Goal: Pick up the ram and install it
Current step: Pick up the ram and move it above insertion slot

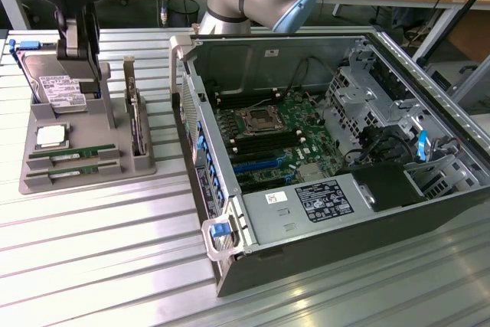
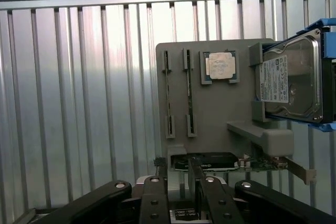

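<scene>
Ram [image 1: 73, 154] green; tray [image 1: 31, 139] grey; table [image 1: 92, 266] silver, ribbed; motherboard slots [image 1: 256, 165] blue.

Matt black links with bright metal screw heads make up the gripper [image 2: 181, 183]. Below it, the tray [image 2: 220, 108] looks like matt grey plastic. The ram [image 1: 73, 154] in the tray is green board, probably with a paper sticker. The hard drive [image 2: 299, 72] has a glossy metal lid. Under everything, the table [image 2: 79, 103] is ribbed, brushed metal.
</scene>
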Controlling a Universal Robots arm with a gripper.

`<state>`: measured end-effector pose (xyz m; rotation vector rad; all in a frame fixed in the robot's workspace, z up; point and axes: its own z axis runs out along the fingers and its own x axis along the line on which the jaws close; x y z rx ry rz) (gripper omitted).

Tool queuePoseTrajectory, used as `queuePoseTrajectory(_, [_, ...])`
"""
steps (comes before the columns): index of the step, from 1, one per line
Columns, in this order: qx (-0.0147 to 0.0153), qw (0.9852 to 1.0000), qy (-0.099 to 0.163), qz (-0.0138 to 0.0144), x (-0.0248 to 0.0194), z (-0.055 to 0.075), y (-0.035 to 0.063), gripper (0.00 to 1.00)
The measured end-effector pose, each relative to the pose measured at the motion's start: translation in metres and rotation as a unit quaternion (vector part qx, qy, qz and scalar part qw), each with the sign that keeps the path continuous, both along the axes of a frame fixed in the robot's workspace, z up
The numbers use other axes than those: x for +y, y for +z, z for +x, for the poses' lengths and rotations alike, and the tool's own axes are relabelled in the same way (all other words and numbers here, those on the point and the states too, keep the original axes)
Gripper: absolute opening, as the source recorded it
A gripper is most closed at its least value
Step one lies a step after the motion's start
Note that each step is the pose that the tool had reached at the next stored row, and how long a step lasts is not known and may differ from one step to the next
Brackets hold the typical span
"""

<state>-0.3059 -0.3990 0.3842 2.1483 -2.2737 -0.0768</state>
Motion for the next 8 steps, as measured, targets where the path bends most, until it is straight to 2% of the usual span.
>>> queuePoseTrajectory(8, [0.0,1.0,0.0,0.0,0.0,0.0,-0.0019,0.3])
